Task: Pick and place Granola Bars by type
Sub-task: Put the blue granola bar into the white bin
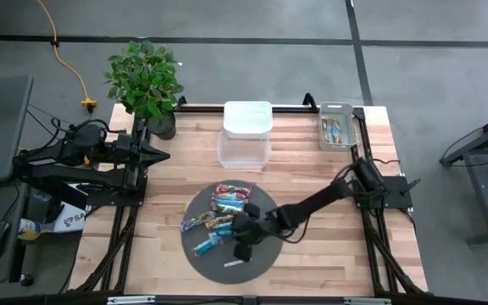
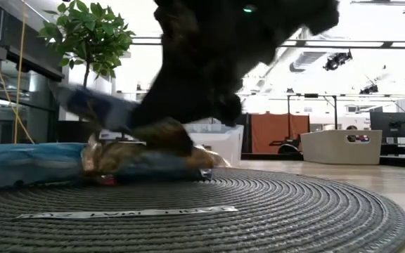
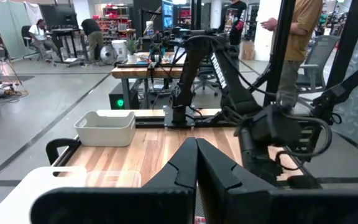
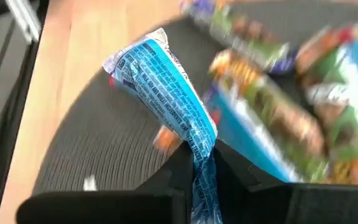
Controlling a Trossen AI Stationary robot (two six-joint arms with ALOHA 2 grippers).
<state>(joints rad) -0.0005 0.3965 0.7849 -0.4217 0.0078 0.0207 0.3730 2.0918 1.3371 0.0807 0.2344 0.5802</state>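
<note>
Several granola bars lie in a loose pile on a round grey woven mat (image 1: pixel 265 254): red-pink ones (image 1: pixel 230 191) at the far side and tan-and-green ones (image 1: pixel 203 223) in the middle. My right gripper (image 4: pixel 197 171) is over the mat's near half, shut on a blue bar (image 4: pixel 163 84). That bar also shows in the high view (image 1: pixel 207 246) and the low view (image 2: pixel 93 105). A thin white strip (image 2: pixel 125 212) lies flat on the mat near its near edge. My left gripper (image 3: pixel 196 163) is shut and waits over the table's left side (image 1: pixel 155 154). My right gripper pinches the blue bar between its two fingers by its body. The fingers (image 4: pixel 178 167) slant down from the table's right side. The bar sticks out past them toward the table's left, tilted, with its free end (image 2: pixel 65 93) raised above the pile.
A clear box with a white lid (image 1: pixel 246 119) stands at the far middle of the table. A small grey bin (image 1: pixel 350 135) holding some bars stands at the far right. A potted plant (image 1: pixel 146 80) is at the far left corner. People stand in the room beyond.
</note>
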